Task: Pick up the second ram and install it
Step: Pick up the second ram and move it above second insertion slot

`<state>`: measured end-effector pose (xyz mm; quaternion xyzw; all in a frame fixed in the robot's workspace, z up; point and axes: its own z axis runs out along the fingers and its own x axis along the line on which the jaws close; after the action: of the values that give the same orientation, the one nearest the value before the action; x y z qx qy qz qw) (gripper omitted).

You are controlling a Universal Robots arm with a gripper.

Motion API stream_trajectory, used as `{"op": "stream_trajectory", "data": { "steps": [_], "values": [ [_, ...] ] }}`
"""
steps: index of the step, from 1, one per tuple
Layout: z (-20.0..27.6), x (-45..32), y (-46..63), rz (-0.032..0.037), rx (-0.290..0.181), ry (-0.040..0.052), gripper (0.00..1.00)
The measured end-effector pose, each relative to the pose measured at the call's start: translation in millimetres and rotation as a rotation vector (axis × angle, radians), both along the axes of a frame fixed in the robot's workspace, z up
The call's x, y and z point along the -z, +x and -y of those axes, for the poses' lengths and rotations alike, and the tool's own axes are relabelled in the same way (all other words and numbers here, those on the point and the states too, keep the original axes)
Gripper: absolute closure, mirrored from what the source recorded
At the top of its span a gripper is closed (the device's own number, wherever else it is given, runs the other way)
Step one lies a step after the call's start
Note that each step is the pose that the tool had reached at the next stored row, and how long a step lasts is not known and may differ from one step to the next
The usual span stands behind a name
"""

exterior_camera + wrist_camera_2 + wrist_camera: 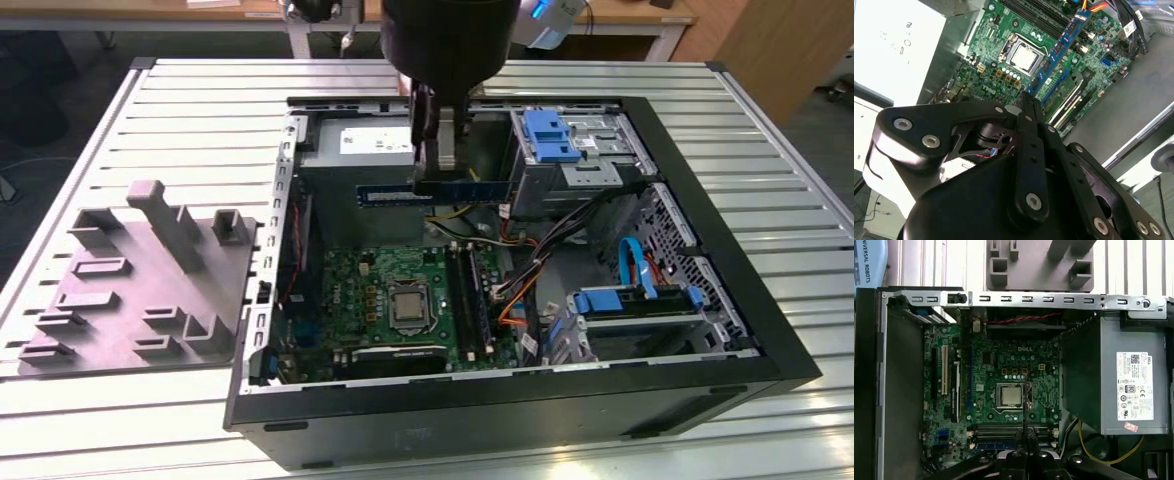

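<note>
Black computer case (534,400) lies open on the slatted surface (200,100).
At upper centre of the exterior view the jaws grip the second ram (387,195), held level in the air over the green motherboard (360,290), just under the grey power supply (354,145) in the frame.

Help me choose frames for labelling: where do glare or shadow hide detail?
Second wrist view: the power supply is blown out white; the gripper, shut on the second ram, is dark. Exterior view: the case is shadowed under the gripper. First wrist view: evenly lit.
</note>
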<state>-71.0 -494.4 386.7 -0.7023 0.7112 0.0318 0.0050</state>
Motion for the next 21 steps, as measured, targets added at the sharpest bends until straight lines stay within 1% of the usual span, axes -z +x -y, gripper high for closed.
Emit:
{"op": "stream_trajectory", "data": {
  "steps": [5,15,17,21],
  "values": [
    [0.0,1.1,0.1,0.0002,0.000,0.0005,0.89],
    [0.0,18.8,0.1,0.0001,0.000,0.0001,0.89],
    [-0.6,21.1,0.5,0.0000,0.000,0.0000,0.89],
    [-1.0,23.4,3.9,0.0001,0.000,0.0001,0.89]
  ]
}}
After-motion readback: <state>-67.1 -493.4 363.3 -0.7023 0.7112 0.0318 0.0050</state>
